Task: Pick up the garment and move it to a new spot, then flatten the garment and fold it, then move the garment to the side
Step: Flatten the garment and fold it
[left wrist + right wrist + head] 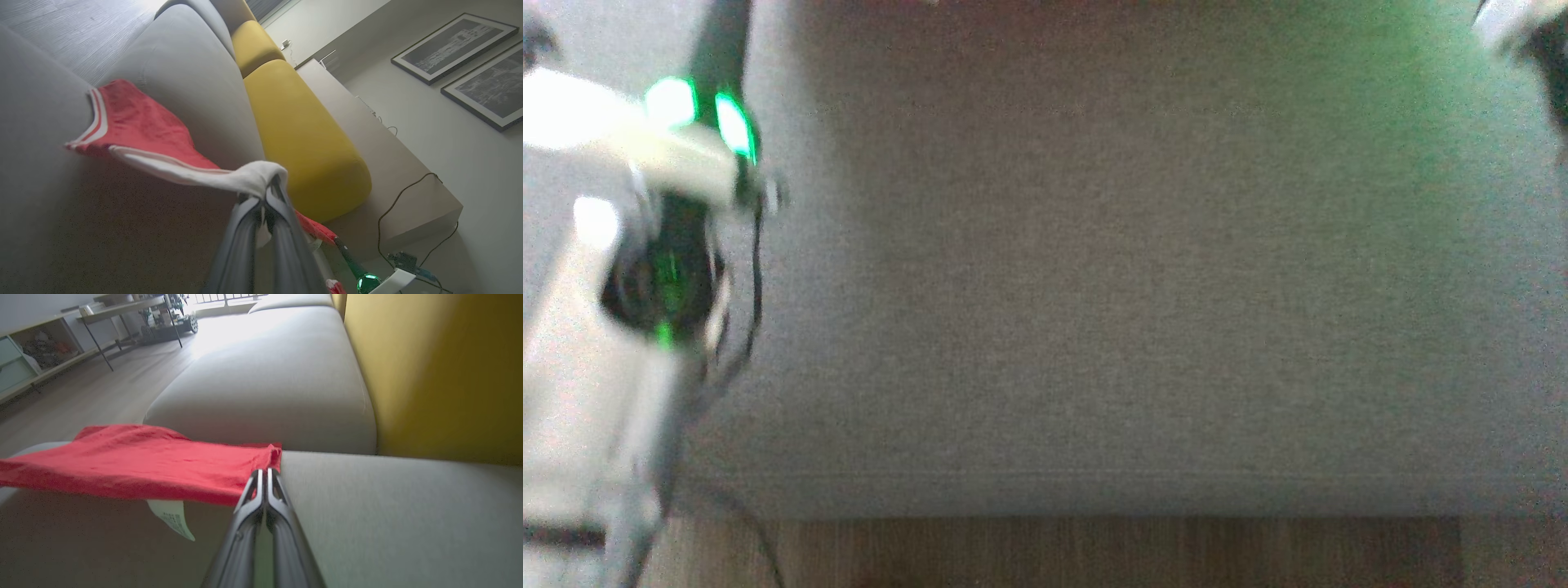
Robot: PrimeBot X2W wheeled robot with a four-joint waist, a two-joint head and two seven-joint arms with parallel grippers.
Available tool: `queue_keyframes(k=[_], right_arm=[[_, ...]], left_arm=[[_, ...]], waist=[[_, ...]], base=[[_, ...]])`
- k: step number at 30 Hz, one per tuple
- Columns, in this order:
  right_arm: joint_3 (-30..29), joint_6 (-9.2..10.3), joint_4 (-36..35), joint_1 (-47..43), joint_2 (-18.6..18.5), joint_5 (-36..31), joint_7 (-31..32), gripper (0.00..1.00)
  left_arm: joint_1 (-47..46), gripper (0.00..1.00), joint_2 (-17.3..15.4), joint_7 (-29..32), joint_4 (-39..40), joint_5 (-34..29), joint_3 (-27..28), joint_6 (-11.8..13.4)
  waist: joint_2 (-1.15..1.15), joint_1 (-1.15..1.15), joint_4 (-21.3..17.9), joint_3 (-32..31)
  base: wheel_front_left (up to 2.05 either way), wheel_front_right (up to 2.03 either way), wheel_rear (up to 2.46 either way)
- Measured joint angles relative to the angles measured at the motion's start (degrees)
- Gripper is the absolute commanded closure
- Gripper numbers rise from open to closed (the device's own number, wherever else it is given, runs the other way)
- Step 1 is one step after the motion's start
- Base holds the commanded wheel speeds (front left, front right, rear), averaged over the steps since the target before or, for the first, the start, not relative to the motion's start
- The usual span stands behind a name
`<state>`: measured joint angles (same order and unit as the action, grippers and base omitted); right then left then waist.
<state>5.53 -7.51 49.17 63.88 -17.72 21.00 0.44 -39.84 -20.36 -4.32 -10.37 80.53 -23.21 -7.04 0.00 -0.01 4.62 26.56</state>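
The garment (143, 130) is red with white trim, and it hangs stretched well above the grey sofa seat (49, 212). My left gripper (265, 188) is shut on its white band, which bunches over the fingertips. In the right wrist view the red garment (135, 461) spreads to the left with a white care label (171, 518) dangling under it. My right gripper (264, 473) is shut on its red hem at the right corner. The head view is blurred: my pale left forearm (613, 245) is at the left over the grey seat (1127, 269).
Yellow back cushions (302, 139) line the sofa behind the seat. A low beige ledge (388, 163) with black cables (400, 200) runs behind them. Wooden floor (1094, 555) lies before the seat's front edge. A shelf and table (81, 322) stand far off.
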Motion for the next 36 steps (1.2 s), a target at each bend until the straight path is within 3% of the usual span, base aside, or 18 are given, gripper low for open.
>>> queue_keyframes(k=[3, 6, 11, 15, 22, 29, 36], right_arm=[[1.86, 0.0, -6.03, -9.38, -1.07, 2.55, 2.91, 1.0], [1.92, 0.0, -12.27, -19.16, -2.64, 3.83, 5.33, 1.0], [-2.58, 0.0, -22.86, -32.15, -3.45, 3.6, 7.88, 1.0], [-7.58, 0.0, -32.1, -41.23, -1.51, 2.01, 10.88, 1.0], [-14.93, 0.0, -47.25, -55.42, 3.42, -2.19, 17.11, 1.0], [-20.3, 0.0, -58.93, -65.01, 6.77, -3.9, 22.32, 1.0], [-20.34, 0.0, -59.31, -63.33, 8.48, -5.46, 23.86, 1.0]], left_arm=[[11.12, 1.0, -2.23, -1.62, 4.81, -0.04, -0.4, 1.55], [20.16, 1.0, -2.38, -3.38, 7.93, 0.93, -0.43, 2.82], [30.6, 1.0, -2.63, -5.75, 12.26, 2.05, -0.57, 5.04], [35.45, 1.0, -2.63, -7.0, 14.71, 1.29, -0.79, 6.19], [42.55, 1.0, -2.34, -8.45, 19.6, 0.73, -1.13, 10.44], [48.48, 1.0, -2.56, -8.44, 25.12, 0.92, -1.77, 14.43], [46.19, 1.0, -2.32, -6.32, 27.33, 2.82, -1.71, 16.24]], waist=[[0.0, 0.0, -0.53, -2.77], [0.0, 0.0, -0.99, -5.37], [0.0, 0.0, -1.68, -9.24], [0.0, 0.0, -1.6, -11.76], [0.0, 0.0, -1.23, -14.28], [0.0, 0.0, -0.73, -14.7], [0.0, 0.0, -0.87, -14.35]], base=[[0.0, 0.0, 0.0], [0.0, 0.0, 0.0], [0.0, 0.0, 0.0], [0.0, 0.0, 0.0], [0.0, 0.0, 0.0], [0.0, 0.0, 0.0], [0.0, 0.0, 0.0]])
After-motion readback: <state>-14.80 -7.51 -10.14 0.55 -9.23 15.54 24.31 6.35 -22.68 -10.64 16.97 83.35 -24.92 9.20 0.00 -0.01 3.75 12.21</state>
